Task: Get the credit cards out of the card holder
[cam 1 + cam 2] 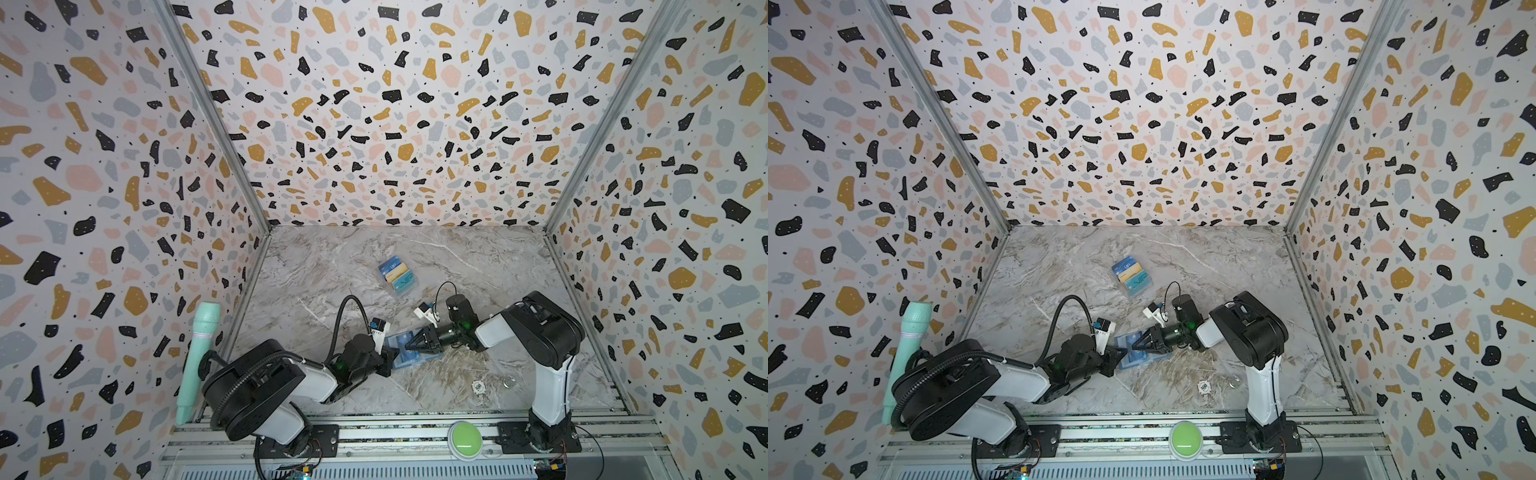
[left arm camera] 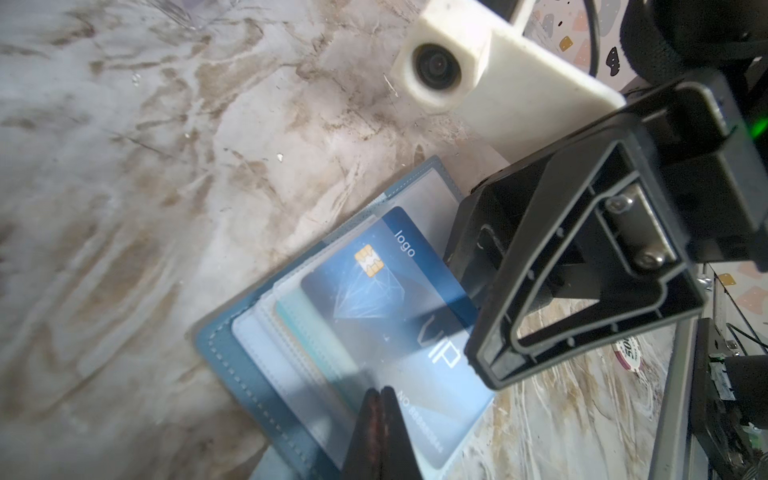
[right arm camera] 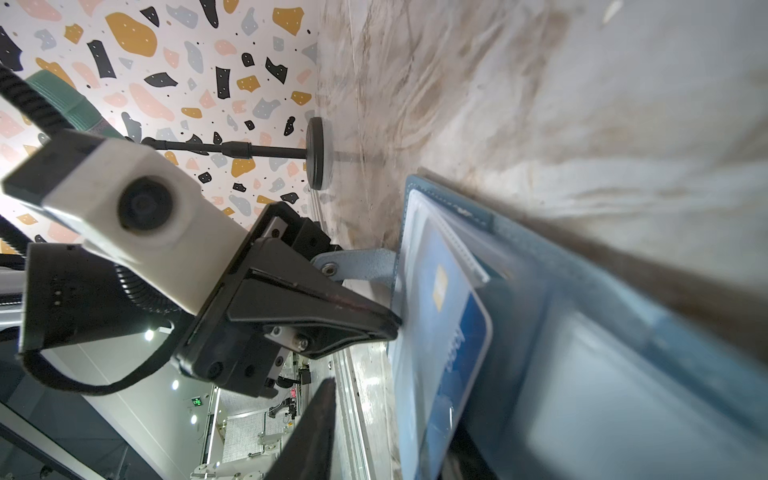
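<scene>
At your far left a mint microphone (image 1: 199,353) stands by the wall. Your left gripper (image 1: 392,355) sits low over the marble table (image 1: 332,257). Its fingers (image 2: 379,411) are clamped tight on the near edge of the card holder (image 1: 409,360), apparently on a clear sleeve page.

The card holder lies open and flat at the front middle of the table, between your two grippers. A dark blue card (image 2: 374,291) sticks partway out of its sleeve, toward the right arm. Farther back, well apart, three more cards (image 1: 397,272) sit stepped in a clear stand (image 1: 402,290).

Your right gripper (image 1: 409,343) reaches in with its jaws partly apart and the dark blue card's edge between them. You cannot tell whether the pads touch it. To the right of it a poker chip (image 1: 478,387) lies on the table.
</scene>
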### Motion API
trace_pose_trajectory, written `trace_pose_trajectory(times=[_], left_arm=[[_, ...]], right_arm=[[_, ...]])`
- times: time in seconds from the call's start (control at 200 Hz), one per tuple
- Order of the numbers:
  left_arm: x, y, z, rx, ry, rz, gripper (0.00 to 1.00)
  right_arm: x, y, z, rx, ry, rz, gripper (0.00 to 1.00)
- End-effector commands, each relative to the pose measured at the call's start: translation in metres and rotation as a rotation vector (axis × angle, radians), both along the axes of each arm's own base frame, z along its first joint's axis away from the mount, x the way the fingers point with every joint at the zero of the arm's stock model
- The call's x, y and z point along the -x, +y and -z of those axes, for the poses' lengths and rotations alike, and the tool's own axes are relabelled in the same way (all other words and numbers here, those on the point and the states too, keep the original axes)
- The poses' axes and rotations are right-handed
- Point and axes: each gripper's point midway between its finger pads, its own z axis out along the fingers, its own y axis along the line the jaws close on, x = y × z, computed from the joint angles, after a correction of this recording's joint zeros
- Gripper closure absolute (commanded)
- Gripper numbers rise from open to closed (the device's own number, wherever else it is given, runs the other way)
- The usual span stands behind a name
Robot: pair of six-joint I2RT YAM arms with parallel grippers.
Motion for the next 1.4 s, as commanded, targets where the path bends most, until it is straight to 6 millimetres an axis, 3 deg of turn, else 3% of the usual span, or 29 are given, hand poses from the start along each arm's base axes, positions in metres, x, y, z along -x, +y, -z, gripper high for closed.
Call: trace_pose_trajectory(times=[0.0,0.846,1.396], left_arm=[[0.01,0.013,0.023,-0.07,0.049,-0.011,1.0],[0.009,0.015,0.025,-0.083,0.054,-0.02,1.0],[0.007,0.014,0.022,-0.078,0.048,-0.028,1.0]], right_arm=[[0.0,0.0,-0.021,-0.049,-0.041,-0.013,0.65],[-0.009,-0.018,-0.022,-0.035,-0.047,0.035,0.72],[-0.016,-0.032,-0.014,0.056,-0.079,0.06,0.87]])
